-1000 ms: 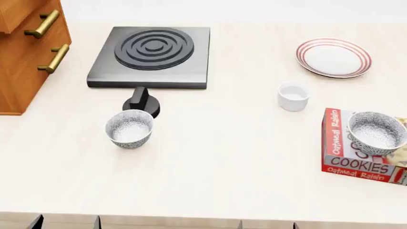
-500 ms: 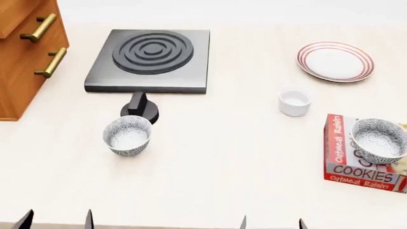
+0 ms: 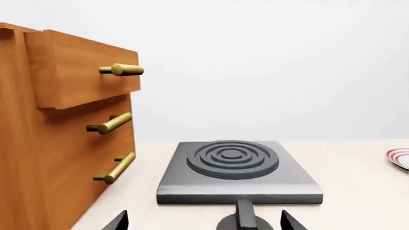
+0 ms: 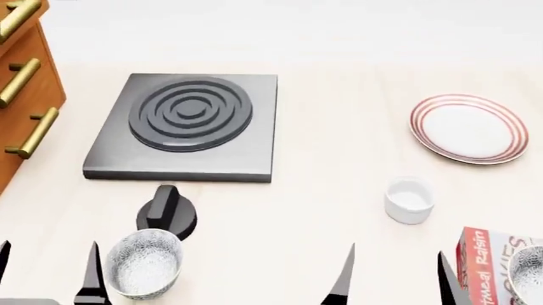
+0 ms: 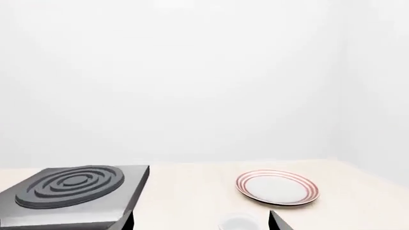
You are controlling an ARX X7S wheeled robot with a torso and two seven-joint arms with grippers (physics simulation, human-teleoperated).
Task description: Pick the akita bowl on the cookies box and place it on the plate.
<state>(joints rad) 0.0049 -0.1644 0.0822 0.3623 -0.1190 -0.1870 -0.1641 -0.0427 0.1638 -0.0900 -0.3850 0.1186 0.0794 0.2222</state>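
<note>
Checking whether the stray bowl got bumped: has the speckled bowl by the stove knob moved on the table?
No. The bowl sits just below-left of the knob, as before; only the camera view shifted.

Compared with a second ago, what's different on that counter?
Only the view shifted: the head camera moved, so everything slid down the picture, and both grippers, left and right, now rise into view, open and empty. The akita bowl sits untouched on the cookies box; the plate is unmoved.

left claw (image 4: 47,273) open, right claw (image 4: 395,276) open
</note>
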